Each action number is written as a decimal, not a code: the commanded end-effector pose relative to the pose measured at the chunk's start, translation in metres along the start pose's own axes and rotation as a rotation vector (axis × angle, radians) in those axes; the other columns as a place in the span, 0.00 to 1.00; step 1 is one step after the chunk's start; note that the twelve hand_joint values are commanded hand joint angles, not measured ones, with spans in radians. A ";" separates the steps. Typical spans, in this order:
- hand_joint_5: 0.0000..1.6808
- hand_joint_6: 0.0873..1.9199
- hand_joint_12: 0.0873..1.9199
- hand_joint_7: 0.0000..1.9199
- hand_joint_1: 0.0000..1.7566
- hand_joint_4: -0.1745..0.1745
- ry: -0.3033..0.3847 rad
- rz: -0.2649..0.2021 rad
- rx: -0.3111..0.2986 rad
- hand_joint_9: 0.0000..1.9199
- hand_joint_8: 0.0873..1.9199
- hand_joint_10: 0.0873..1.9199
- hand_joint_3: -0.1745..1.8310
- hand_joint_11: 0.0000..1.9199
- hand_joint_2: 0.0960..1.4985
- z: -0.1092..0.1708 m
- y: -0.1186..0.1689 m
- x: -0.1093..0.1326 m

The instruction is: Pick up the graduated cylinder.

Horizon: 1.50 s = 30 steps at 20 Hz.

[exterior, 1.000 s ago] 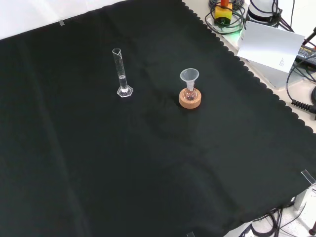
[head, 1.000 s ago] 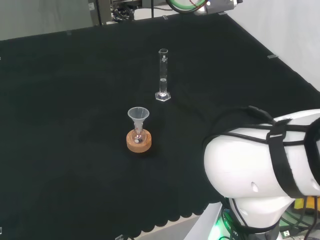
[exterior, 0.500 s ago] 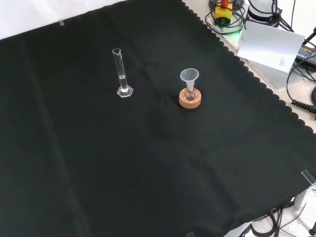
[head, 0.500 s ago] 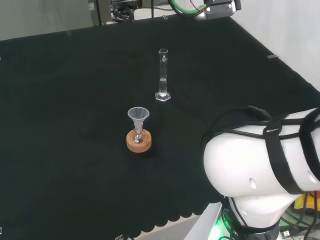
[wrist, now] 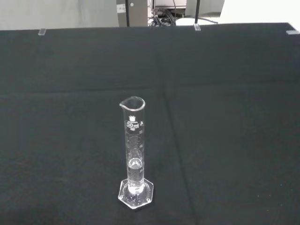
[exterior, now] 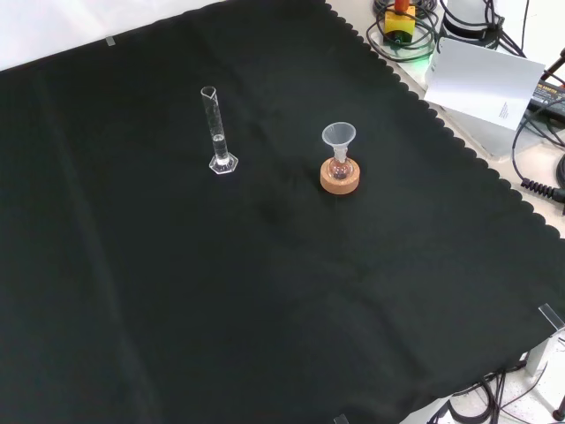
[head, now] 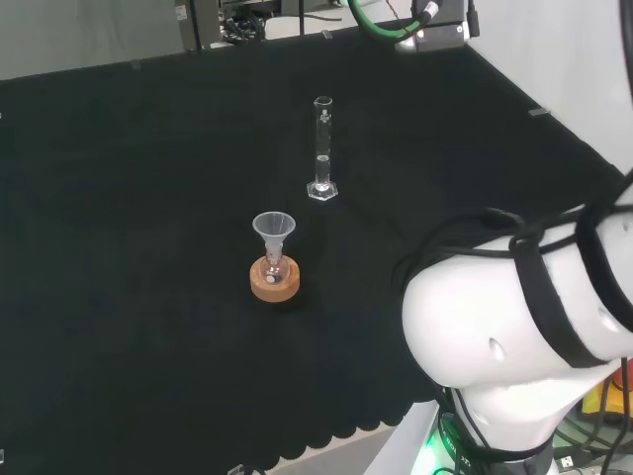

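Two pieces stand on the black cloth. Nearest in the head view, a funnel sits in a small flask on a cork ring. Beyond it, apart, the graduated cylinder stands upright on its hexagonal foot, dead ahead of the wrist camera, long axis vertical. Whether the hand's fingers are spread or curled, I cannot tell.
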<state>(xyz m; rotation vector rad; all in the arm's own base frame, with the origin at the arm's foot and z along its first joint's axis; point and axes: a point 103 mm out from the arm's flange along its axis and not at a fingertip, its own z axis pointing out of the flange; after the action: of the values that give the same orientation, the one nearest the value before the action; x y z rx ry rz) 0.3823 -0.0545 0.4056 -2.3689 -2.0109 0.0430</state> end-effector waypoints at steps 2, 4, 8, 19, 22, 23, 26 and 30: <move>0.15 0.00 0.71 0.00 0.03 0.35 0.087 -0.001 0.002 0.08 0.22 0.33 0.23 0.00 0.79 0.055 0.079 -0.050; 0.15 0.00 0.72 0.00 0.06 0.34 0.114 -0.012 -0.007 0.09 0.23 0.34 0.22 0.00 0.77 0.069 0.086 -0.056; 0.16 0.00 0.73 0.01 0.12 0.32 0.147 -0.045 -0.017 0.12 0.27 0.35 0.21 0.02 0.74 0.095 0.093 -0.061; 0.17 0.00 0.73 0.03 0.17 0.31 0.247 -0.123 0.032 0.15 0.30 0.36 0.20 0.04 0.71 0.169 0.099 -0.048; 0.18 0.00 0.73 0.04 0.19 0.31 0.287 -0.144 0.035 0.15 0.31 0.36 0.20 0.04 0.70 0.183 0.098 -0.044; 0.18 0.00 0.73 0.04 0.19 0.31 0.300 -0.158 0.026 0.16 0.31 0.36 0.20 0.04 0.69 0.186 0.097 -0.042; 0.19 0.00 0.73 0.05 0.21 0.31 0.330 -0.182 0.022 0.17 0.32 0.36 0.20 0.04 0.68 0.196 0.096 -0.039; 0.21 0.00 0.73 0.06 0.24 0.32 0.352 -0.213 0.039 0.19 0.32 0.35 0.20 0.05 0.66 0.211 0.094 -0.036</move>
<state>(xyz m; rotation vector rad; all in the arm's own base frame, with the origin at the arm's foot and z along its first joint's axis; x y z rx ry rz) 0.4652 -0.1299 0.2776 -2.1713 -2.0600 -0.2247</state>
